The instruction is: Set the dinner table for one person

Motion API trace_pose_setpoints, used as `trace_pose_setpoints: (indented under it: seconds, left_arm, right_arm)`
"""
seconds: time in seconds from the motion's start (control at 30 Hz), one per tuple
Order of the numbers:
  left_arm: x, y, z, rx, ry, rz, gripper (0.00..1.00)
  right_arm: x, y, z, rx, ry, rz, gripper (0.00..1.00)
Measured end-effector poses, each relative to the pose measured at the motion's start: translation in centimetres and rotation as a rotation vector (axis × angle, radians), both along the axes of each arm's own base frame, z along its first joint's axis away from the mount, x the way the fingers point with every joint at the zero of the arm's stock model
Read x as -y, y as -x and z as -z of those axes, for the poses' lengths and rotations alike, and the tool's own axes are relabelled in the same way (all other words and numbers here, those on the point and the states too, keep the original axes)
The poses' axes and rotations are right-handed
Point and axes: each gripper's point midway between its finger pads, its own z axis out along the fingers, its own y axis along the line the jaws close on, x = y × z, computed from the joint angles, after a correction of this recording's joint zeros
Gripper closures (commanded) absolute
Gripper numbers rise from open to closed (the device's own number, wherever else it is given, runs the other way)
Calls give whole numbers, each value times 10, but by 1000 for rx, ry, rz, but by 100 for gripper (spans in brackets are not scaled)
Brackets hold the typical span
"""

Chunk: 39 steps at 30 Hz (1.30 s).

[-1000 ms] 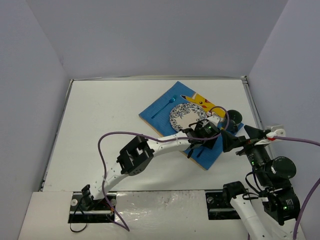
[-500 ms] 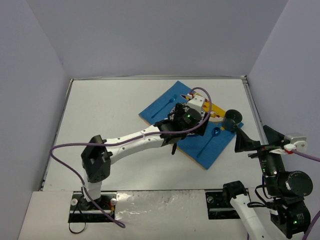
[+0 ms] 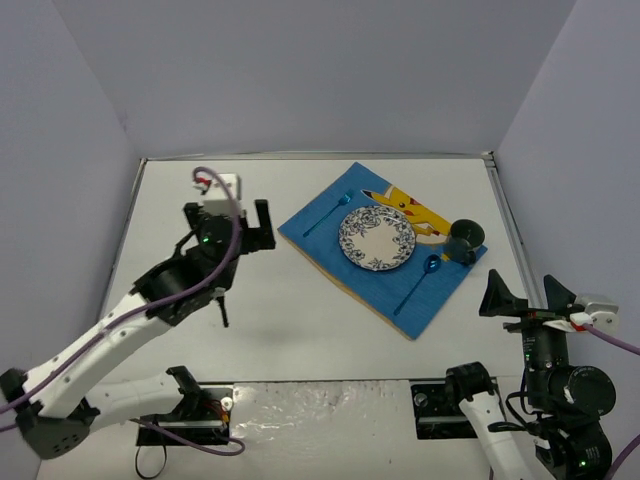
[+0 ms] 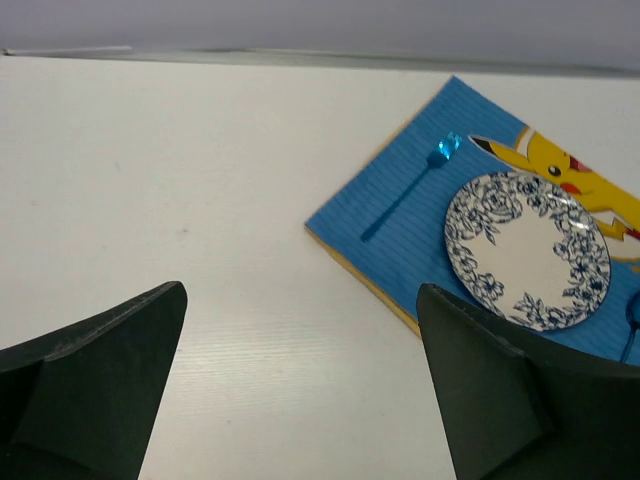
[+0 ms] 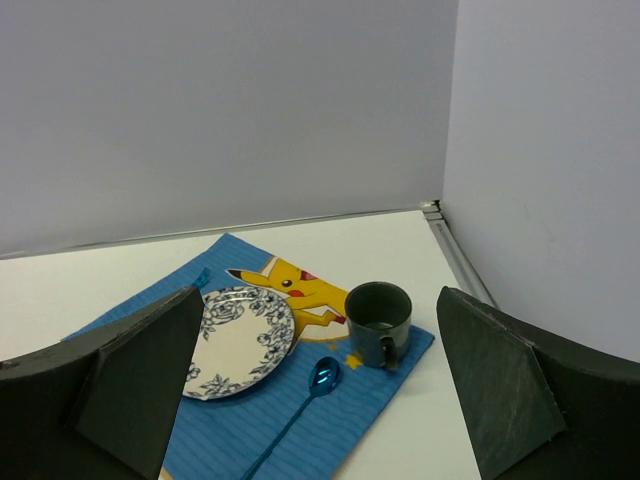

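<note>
The dinner table (image 3: 300,320) is a white tabletop. On it a blue placemat (image 3: 385,290) with a yellow cartoon figure lies at the right of centre. A blue-and-white floral plate (image 3: 376,238) sits in the mat's middle. A blue fork (image 3: 325,215) lies to its left and a blue spoon (image 3: 418,282) to its right. A dark mug (image 3: 465,238) stands at the mat's right corner. My left gripper (image 3: 226,218) hangs open over bare table left of the mat, holding nothing. My right gripper (image 3: 525,297) is open near the front right edge, empty.
Grey walls close the table in on the left, back and right. A metal rail (image 5: 455,255) runs along the right edge, close to the mug (image 5: 378,320). The left arm's purple cable (image 3: 235,225) loops over its wrist.
The left arm pulled back from above the plate to the left side of the table and its jaws opened. The right arm drew back toward the near right edge.
</note>
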Motion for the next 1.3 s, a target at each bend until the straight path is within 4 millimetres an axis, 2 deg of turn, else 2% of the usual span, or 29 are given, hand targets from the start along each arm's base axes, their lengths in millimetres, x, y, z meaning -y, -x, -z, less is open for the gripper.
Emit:
trace_pose_setpoints:
  seconds: [0.1, 0.17, 0.27, 0.4, 0.6, 0.87, 1.13, 1.3]
  left_arm:
    - [-54, 25, -14, 61, 14, -78, 3]
    - [-79, 40, -14, 79, 5, -114, 3]
    - [-108, 59, -11, 101, -12, -149, 3]
    - [-137, 77, 9, 85, -82, -190, 3]
    - [-160, 90, 24, 79, -118, -243, 3]
    - [-181, 93, 31, 70, -159, -333, 3]
    - [-201, 103, 27, 114, -106, -410, 3]
    - [-205, 103, 29, 122, -94, -431, 3]
  right_arm:
    - [5, 1, 5, -4, 6, 27, 0]
    - [8, 3, 8, -2, 8, 39, 0]
    - [12, 6, 11, 4, 8, 58, 0]
    - [14, 5, 15, -2, 11, 74, 0]
    - [13, 1, 22, -21, 17, 73, 0]
    - [12, -4, 29, -36, 21, 72, 0]
    - [12, -6, 31, -42, 23, 72, 0]
    - [11, -6, 31, -43, 23, 72, 0]
